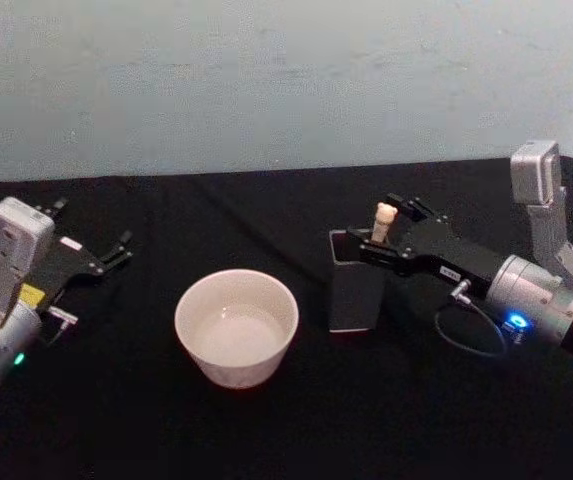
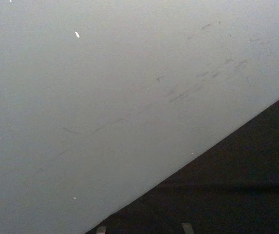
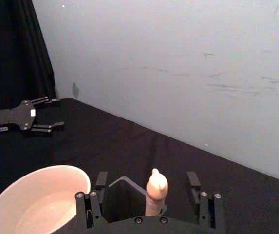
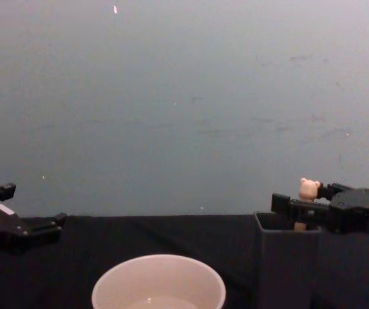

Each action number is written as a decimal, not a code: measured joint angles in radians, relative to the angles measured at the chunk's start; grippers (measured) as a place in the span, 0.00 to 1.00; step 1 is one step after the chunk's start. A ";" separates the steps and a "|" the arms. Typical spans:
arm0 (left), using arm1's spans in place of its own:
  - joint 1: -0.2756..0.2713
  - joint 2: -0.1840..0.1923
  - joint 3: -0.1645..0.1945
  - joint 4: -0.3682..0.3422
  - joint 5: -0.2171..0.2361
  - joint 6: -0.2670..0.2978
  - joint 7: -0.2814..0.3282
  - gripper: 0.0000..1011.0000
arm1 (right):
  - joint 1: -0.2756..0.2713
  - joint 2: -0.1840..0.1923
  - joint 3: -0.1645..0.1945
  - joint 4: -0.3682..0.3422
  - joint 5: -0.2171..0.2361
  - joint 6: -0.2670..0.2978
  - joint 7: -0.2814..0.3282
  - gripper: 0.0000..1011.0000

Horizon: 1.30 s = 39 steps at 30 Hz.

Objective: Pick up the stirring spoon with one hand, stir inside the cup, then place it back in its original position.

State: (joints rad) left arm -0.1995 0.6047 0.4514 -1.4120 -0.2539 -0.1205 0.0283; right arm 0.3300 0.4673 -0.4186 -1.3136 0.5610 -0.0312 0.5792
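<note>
The stirring spoon (image 1: pixel 384 220) stands upright in the tall dark grey square holder (image 1: pixel 355 295), its beige bear-head handle (image 4: pixel 310 188) sticking out above the rim. My right gripper (image 1: pixel 384 232) is open with one finger on each side of the handle (image 3: pixel 156 191); gaps show on both sides and neither finger touches it. The spoon's shaft and bowl are hidden inside the holder (image 4: pixel 286 257). The cream-white cup (image 1: pixel 236 325) sits just left of the holder, seemingly holding pale liquid. My left gripper (image 1: pixel 94 230) rests open at the table's left side, well away from the cup.
A black cloth covers the table (image 1: pixel 266 210), and a pale grey wall (image 1: pixel 286 80) stands close behind it. Open cloth lies in front of the cup and between the cup and the left gripper (image 3: pixel 54 113).
</note>
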 joint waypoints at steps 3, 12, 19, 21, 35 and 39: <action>0.000 0.000 0.000 0.000 0.000 0.000 0.000 0.99 | 0.000 0.000 0.000 0.000 0.001 0.000 0.000 0.97; 0.000 0.000 0.000 0.000 0.000 0.000 0.000 0.99 | -0.001 0.001 0.001 -0.001 0.002 0.001 0.000 0.73; 0.000 0.000 0.000 0.000 0.000 0.000 0.000 0.99 | -0.001 0.002 0.001 -0.002 0.003 0.001 0.000 0.51; 0.000 0.000 0.000 0.000 0.000 0.000 0.000 0.99 | -0.001 0.001 0.001 -0.002 0.004 0.001 0.000 0.45; 0.000 0.000 0.000 0.000 0.000 0.000 0.000 0.99 | -0.002 0.001 0.001 -0.002 0.004 0.001 0.000 0.21; 0.000 0.000 0.000 0.000 0.000 0.000 0.000 0.99 | -0.002 0.001 0.001 -0.002 0.004 0.001 0.001 0.21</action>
State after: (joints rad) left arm -0.1995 0.6047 0.4514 -1.4120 -0.2539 -0.1205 0.0283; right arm 0.3284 0.4684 -0.4172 -1.3157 0.5650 -0.0303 0.5800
